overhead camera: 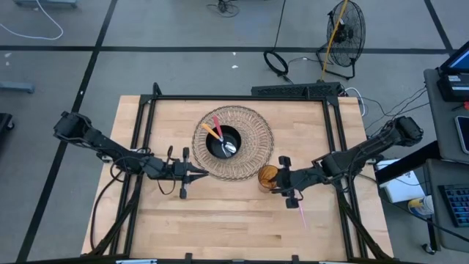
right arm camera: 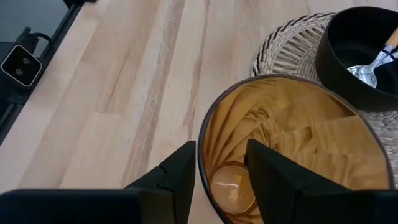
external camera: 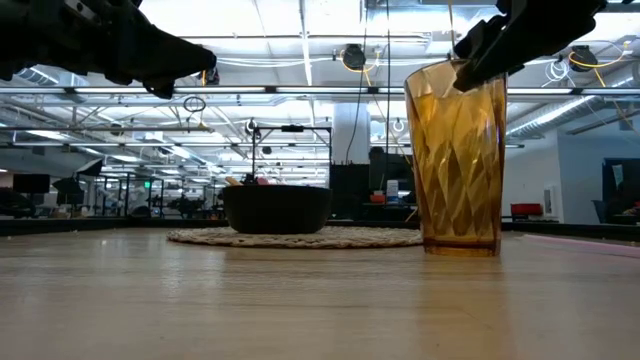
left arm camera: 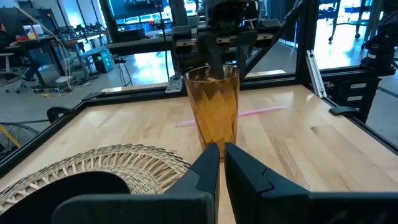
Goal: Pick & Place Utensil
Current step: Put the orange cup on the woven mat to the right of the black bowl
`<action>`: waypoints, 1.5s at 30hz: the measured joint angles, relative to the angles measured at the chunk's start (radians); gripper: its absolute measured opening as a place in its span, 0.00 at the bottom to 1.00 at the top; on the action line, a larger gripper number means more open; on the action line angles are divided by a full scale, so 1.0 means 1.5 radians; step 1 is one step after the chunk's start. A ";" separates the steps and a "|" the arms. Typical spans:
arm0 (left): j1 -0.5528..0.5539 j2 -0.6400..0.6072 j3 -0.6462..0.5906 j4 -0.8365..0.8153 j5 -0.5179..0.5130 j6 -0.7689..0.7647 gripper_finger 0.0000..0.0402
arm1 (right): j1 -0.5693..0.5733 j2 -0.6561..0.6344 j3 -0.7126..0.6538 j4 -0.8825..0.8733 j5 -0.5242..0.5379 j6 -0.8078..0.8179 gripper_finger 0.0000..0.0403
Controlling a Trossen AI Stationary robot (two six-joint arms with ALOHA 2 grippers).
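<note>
1. The left gripper hung over the table's left-centre, at the near-left rim of the round woven placemat, its fingers pressed almost together and holding nothing.
2. The black bowl sat mid-mat with a silver spoon and orange- and pink-handled utensils.
3. The right gripper straddled the rim of the amber faceted plastic tumbler; its grip should be firmed before lifting, I judged.
4. A pink straw-like stick lay toward the near right edge.
</note>
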 joint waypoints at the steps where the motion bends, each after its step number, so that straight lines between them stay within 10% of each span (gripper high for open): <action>1: 0.000 0.000 0.000 0.000 0.000 0.000 0.06 | 0.000 0.000 0.000 0.000 0.000 -0.002 0.32; 20: 0.000 0.000 0.000 -0.007 0.000 -0.002 0.06 | 0.000 0.000 0.000 -0.003 -0.003 -0.007 0.03; 45: 0.000 0.000 0.000 -0.010 0.000 -0.001 0.06 | 0.000 -0.024 0.001 0.001 -0.018 -0.041 0.04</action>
